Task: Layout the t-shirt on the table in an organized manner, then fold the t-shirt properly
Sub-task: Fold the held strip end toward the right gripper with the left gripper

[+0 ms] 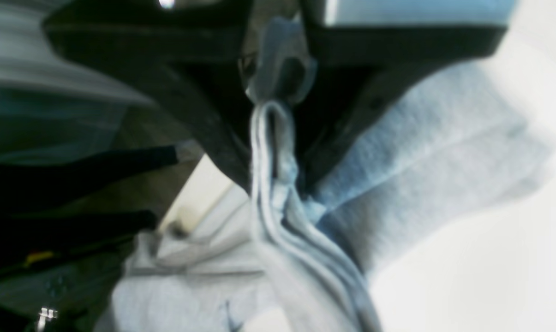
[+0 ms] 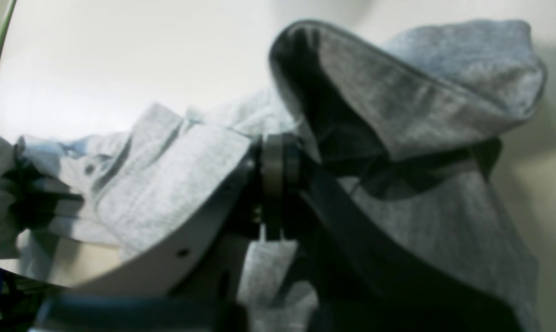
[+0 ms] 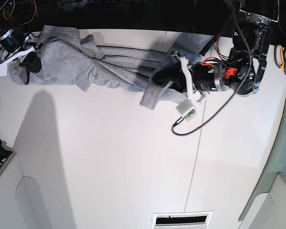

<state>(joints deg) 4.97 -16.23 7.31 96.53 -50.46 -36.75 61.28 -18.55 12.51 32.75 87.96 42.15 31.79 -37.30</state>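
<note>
Left wrist view: I see the left gripper (image 1: 278,133) with its 2 dark jaws clamped on a bunched fold of the grey t-shirt (image 1: 421,152). Ribbed hem layers hang down from the pinch, and the rest of the fabric trails over the white table (image 1: 490,276). The picture is blurred, so finer detail is not readable.

Right wrist view: the right gripper (image 2: 278,184) has its jaws together with t-shirt (image 2: 176,184) cloth around them. I take it as gripped, though blur hides the exact contact. A sleeve or hem opening gapes just above the jaws, and the tabletop (image 2: 121,55) lies behind.

Base view: the t-shirt (image 3: 81,64) is stretched in a rumpled band along the far edge of the table (image 3: 109,167), from the far left corner toward the middle. The right gripper (image 3: 25,62) holds its end at the far left corner. The left gripper (image 3: 164,78) holds the other end near the middle of the far edge, beside the thin dark seam (image 3: 195,157). A black cable (image 3: 205,119) hangs in a loop from that arm.
</note>
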